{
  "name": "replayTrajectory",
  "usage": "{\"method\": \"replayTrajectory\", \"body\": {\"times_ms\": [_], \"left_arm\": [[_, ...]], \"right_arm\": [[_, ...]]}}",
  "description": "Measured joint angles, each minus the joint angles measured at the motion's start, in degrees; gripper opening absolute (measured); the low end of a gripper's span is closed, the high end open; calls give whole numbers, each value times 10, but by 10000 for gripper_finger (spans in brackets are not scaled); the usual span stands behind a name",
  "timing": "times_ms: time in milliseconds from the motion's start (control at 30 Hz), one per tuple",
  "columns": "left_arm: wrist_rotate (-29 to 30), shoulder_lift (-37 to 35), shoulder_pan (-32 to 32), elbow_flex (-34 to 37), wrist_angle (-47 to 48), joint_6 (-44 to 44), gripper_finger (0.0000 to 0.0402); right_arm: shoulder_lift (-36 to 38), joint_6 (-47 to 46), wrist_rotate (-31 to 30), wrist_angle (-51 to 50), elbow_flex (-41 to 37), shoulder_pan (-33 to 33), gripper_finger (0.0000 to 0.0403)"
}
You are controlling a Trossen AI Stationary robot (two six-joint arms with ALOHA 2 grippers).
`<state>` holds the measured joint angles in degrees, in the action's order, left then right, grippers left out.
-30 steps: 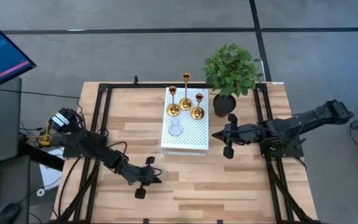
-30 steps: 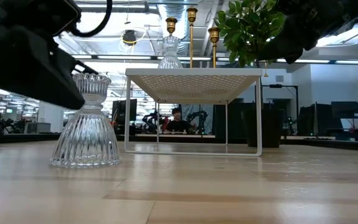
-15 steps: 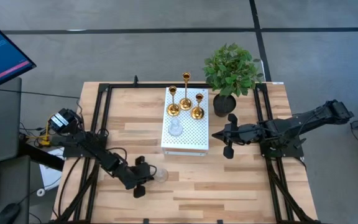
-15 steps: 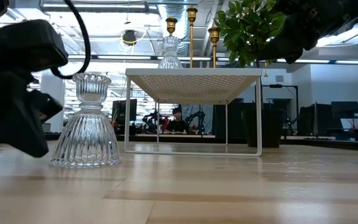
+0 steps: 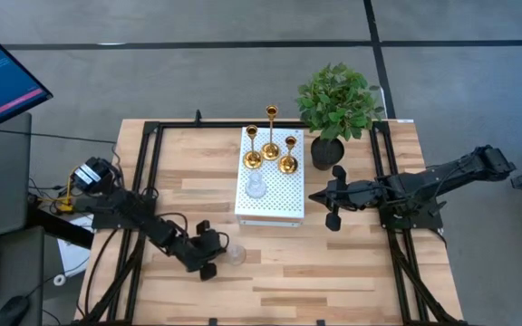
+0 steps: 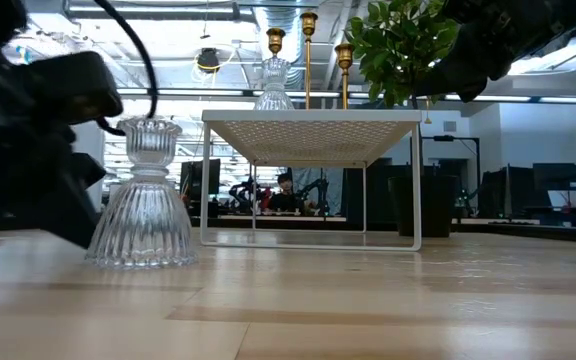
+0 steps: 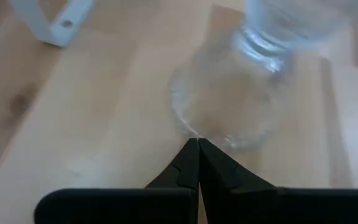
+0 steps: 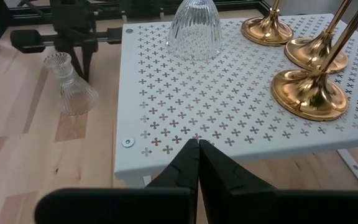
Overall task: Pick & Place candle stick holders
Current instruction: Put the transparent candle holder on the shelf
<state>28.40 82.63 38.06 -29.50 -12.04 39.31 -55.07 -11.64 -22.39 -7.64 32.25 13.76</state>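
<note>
A clear ribbed glass holder (image 5: 234, 255) stands upright on its base on the table near the front, left of the white perforated box (image 5: 279, 208); it also shows in the low view (image 6: 143, 215). My left gripper (image 5: 217, 254) is shut, low at the table, just left of this holder. On the box stand three gold holders (image 5: 271, 145) and a second glass holder (image 5: 256, 188). My right gripper (image 5: 315, 196) is shut and empty, hovering just right of the box. My left gripper has its shut fingertips (image 7: 197, 146) against the rim of the glass holder's round base (image 7: 188, 127). The fingers slant down from the table's left. The holder stands upright with its base on the table.
A green plant in a black pot (image 5: 336, 104) stands at the box's far right corner. Black frame rails (image 5: 148, 172) run along the table's left and right sides. Bare wood lies in front of the box (image 5: 315, 272).
My left gripper has drawn back from over the glass holder toward the table's left edge and dropped lower, then come back toward the holder's base. The holder stays upright on the table.
</note>
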Motion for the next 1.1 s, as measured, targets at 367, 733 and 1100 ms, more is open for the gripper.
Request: {"method": "replayTrajectory", "body": {"times_ms": [367, 733, 1100], "left_arm": [[-67, 0, -67, 0, -159, -121, 2], [-225, 0, -89, 1, -162, -151, 2], [-286, 0, -82, 1, -208, -203, 2]], "right_arm": [[0, 0, 0, 0, 0, 0, 0], [0, 0, 0, 0, 0, 0, 0], [0, 0, 0, 0, 0, 0, 0]]}}
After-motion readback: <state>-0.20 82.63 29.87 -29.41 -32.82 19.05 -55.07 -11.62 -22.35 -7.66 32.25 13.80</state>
